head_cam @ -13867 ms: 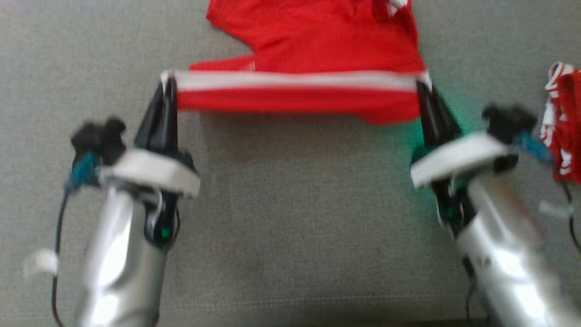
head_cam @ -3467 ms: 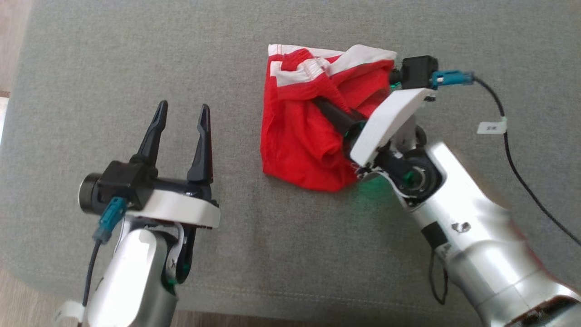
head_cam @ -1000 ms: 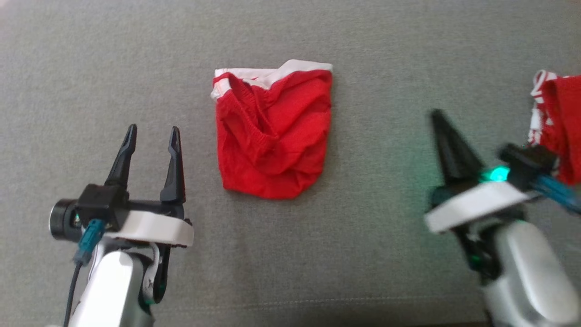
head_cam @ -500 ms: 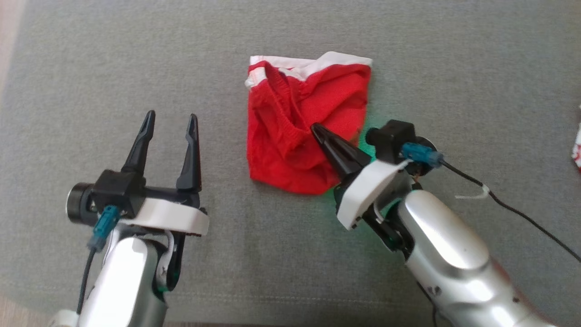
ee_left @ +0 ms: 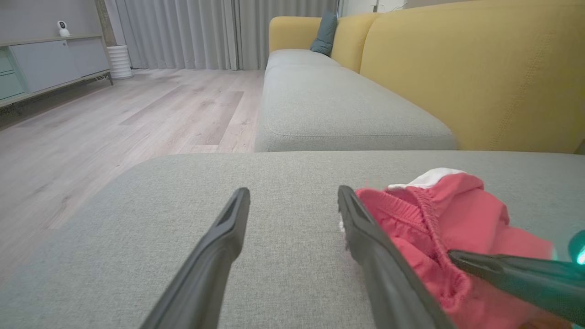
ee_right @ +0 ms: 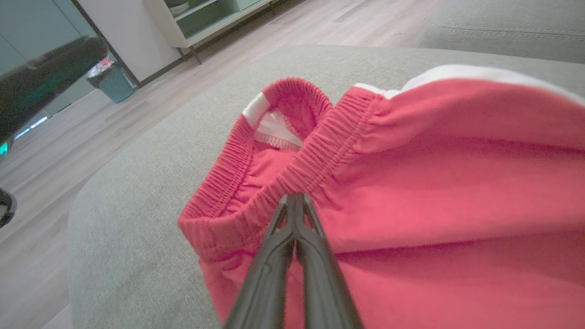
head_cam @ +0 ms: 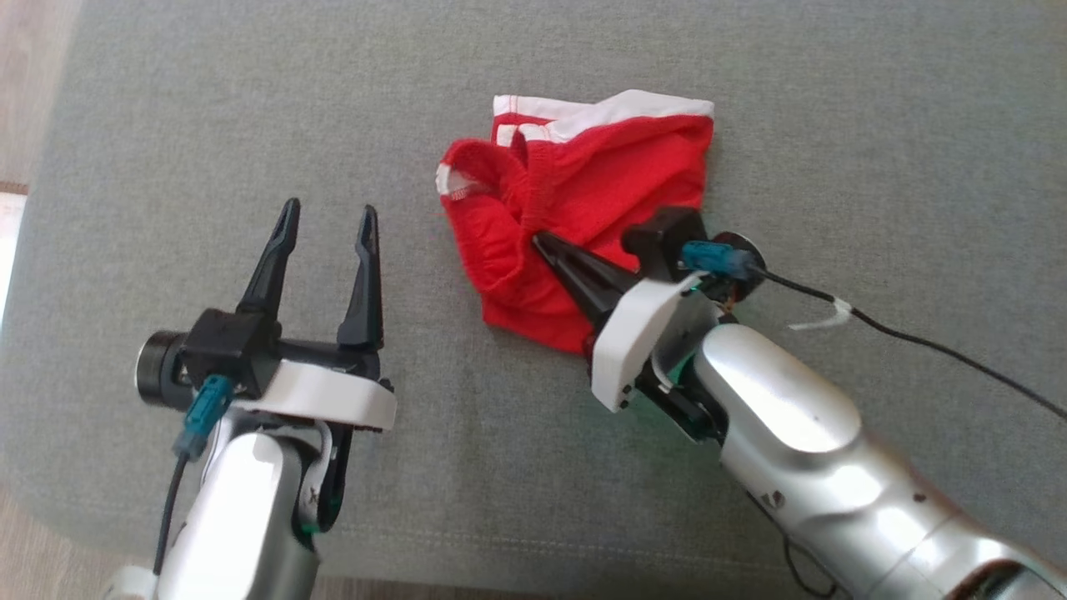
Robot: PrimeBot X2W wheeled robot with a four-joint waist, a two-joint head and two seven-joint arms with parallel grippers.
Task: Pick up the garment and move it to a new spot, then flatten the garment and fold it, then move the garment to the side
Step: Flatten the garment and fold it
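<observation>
The garment [head_cam: 583, 192] is matt red knit cloth with a ribbed elastic waistband [ee_right: 292, 169] and smooth white trim [head_cam: 642, 104]. The cushion [head_cam: 750, 75] is coarse, matt grey woven fabric. The left end effector [head_cam: 329, 212] and right end effector [head_cam: 538, 239] are matt black plastic. The forearm [head_cam: 783, 417] has a glossy silver shell. The floor [ee_left: 137, 105] is pale wood plank.

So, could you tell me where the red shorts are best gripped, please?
Pinch the gathered elastic waistband across its raised ridge, coming low from the robot's right: it stands proud of the shorts' folded layers, and the shut right pincer points straight at it.
</observation>
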